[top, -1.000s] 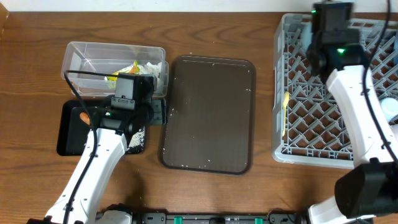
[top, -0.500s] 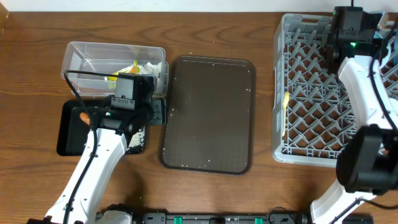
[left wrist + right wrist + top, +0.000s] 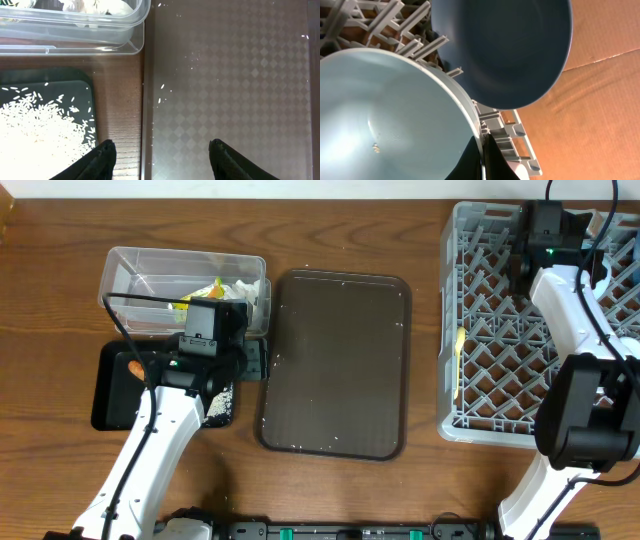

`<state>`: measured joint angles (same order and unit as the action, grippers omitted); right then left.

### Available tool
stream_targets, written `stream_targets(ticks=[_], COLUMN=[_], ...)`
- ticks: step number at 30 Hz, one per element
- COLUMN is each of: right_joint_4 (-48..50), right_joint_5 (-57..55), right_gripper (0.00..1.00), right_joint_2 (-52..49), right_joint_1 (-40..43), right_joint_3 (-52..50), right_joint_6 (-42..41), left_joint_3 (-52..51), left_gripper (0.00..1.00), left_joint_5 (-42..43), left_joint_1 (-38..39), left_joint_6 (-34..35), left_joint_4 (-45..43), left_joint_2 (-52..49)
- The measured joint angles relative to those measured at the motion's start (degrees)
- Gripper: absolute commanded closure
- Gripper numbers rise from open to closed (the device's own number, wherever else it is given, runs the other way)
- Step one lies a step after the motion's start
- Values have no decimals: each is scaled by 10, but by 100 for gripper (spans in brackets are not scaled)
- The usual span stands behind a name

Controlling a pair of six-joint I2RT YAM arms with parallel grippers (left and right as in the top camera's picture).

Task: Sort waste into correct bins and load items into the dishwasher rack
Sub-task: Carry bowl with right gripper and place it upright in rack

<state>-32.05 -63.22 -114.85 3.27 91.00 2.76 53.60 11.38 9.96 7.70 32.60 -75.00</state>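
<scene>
The left gripper [image 3: 162, 159] hangs with fingers spread wide over the strip of table between the black tray [image 3: 50, 75], where the rice [image 3: 40, 130] lies heaped, and the brown tray [image 3: 235, 90]. The tub [image 3: 75, 36] sits just beyond. At the far side of the rack [image 3: 500, 390], the right gripper [image 3: 481, 161] has its fingers drawn together, apparently nipping the rim of the bowl [image 3: 385, 110], though the close view makes that hard to confirm. The plate [image 3: 505, 45] sits among the pegs just beside the bowl, and the spoon [image 3: 459, 350] lies along the rack's left edge.

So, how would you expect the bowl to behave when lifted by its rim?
The bowl looks rigid and glossy, so it may slip in the right tool. Held at one rim point, it would probably tilt.
</scene>
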Motion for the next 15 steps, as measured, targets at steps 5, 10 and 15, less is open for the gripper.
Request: stream_targets(ticks=[5, 10, 15], right_joint_4=[-10, -40, -41], right_joint_5=[-5, -1, 0], right_gripper=[99, 99, 99], right_joint_2=[0, 0, 0], right_joint_1=[-13, -23, -28], right_joint_3=[0, 0, -11], right_joint_6=[0, -1, -5], left_joint_3=[0, 0, 0], left_gripper=[38, 38, 38], left_joint_5=[0, 0, 0], left_joint_1=[0, 0, 0], left_joint_6=[0, 0, 0], left_joint_4=[0, 0, 0], left_joint_2=[0, 0, 0])
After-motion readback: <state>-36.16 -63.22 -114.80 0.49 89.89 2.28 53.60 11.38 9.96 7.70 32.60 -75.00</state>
